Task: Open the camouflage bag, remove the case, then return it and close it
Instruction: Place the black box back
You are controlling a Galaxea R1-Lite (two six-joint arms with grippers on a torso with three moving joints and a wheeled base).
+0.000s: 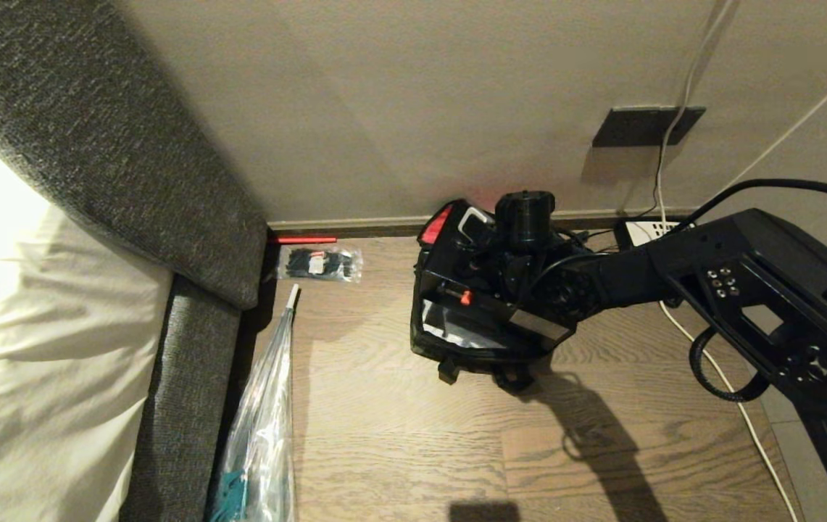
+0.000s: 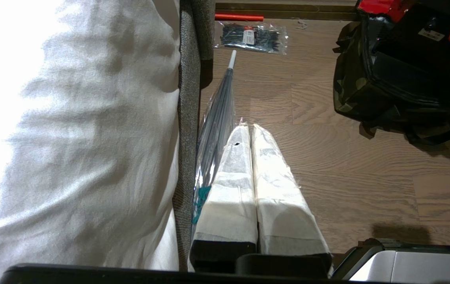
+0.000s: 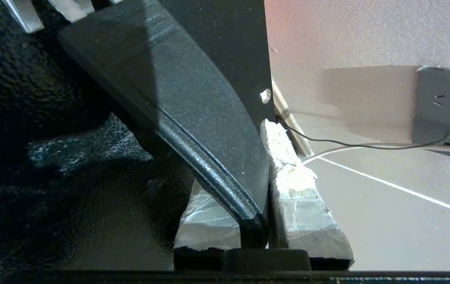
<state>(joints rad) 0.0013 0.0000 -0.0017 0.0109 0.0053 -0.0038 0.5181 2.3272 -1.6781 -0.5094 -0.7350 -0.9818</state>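
Observation:
The camouflage bag [image 1: 456, 346] sits open on the wood floor close to the wall, its red lining [image 1: 436, 223] showing at the far side. The black case [image 1: 478, 304] with its small red latch [image 1: 465, 297] stands in the bag's opening. My right arm [image 1: 674, 268] reaches in from the right, over the case. My right gripper [image 3: 263, 165] is shut on the case's curved black handle [image 3: 193, 102]. The left wrist view shows the bag [image 2: 351, 86] and the case [image 2: 414, 67] at the far right. My left gripper [image 2: 248, 132] hangs parked beside the bed, shut and empty.
A bed with a white sheet [image 1: 29, 326] and grey padded frame [image 1: 181, 348] fills the left. A wrapped umbrella [image 1: 268, 406], a packet of black ties [image 1: 319, 264] and a red stick [image 1: 304, 239] lie beside it. A power strip [image 1: 645, 230], cables [image 1: 717, 377] and a wall socket [image 1: 645, 125] are behind the arm.

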